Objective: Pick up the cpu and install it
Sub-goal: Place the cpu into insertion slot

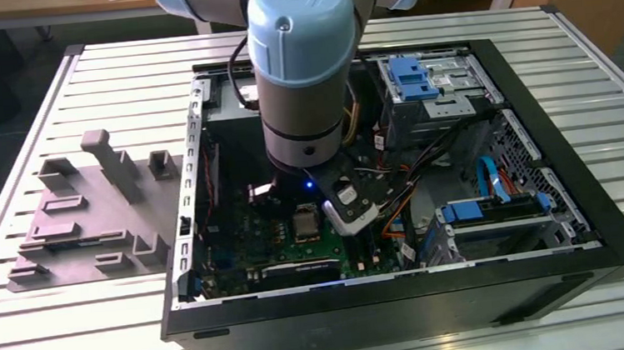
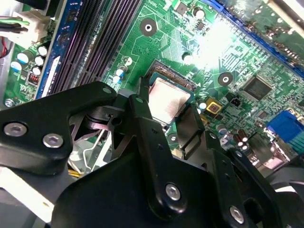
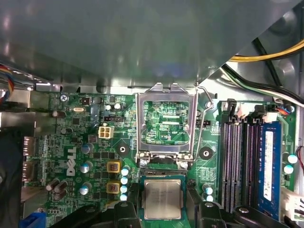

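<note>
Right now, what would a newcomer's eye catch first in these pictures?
The silvery cpu is held just above the green board, flanked by the black claw. Beside it, the metal socket frame stands flipped open. In the exterior view, the pale-blue arm reaches down into the open computer case.

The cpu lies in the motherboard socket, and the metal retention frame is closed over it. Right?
No. In the first wrist view the cpu is held just above the motherboard socket, and the metal retention frame is swung open, off it.
</note>
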Available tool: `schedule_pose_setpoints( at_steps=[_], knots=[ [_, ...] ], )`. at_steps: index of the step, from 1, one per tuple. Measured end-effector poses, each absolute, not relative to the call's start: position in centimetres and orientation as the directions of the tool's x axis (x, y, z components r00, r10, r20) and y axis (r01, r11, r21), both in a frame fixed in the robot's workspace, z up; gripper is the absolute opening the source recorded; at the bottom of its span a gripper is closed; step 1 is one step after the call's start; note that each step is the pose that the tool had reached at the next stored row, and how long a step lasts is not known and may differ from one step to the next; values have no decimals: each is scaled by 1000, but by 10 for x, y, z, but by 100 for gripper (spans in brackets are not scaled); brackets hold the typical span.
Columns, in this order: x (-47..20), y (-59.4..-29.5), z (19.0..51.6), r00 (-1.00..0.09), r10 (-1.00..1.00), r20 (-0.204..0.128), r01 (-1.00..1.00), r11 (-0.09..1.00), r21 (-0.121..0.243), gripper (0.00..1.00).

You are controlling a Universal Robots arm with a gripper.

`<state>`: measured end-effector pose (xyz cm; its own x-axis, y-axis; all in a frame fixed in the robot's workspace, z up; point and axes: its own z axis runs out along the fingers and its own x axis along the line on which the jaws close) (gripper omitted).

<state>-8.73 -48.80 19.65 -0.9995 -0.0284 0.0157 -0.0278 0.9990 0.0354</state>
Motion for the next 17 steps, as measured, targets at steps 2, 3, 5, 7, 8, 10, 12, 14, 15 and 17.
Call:
schedule_pose_setpoints(
  at_steps=[2, 3, 5, 7, 8, 10, 12, 14, 15, 17],
  knots=[
    [-87, -488, 195, -999, -33, 16, -32, 999, 35, 47],
    [-88, -488, 194, -999, -34, 16, -33, 999, 36, 47],
    [-88, -488, 193, -999, -35, 17, -34, 999, 35, 47],
    [-88, -488, 191, -999, -35, 18, -35, 999, 35, 47],
    [-88, -488, 190, -999, -35, 18, -35, 999, 35, 47],
    [-88, -488, 188, -999, -36, 19, -35, 999, 34, 47],
    [-88, -488, 187, -999, -36, 19, -35, 999, 34, 47],
    [-88, -488, 186, -999, -36, 19, -35, 999, 35, 47],
    [-88, -488, 186, -999, -35, 19, -35, 999, 35, 47],
    [-88, -488, 186, -999, -36, 19, -35, 999, 35, 47]
  ],
)
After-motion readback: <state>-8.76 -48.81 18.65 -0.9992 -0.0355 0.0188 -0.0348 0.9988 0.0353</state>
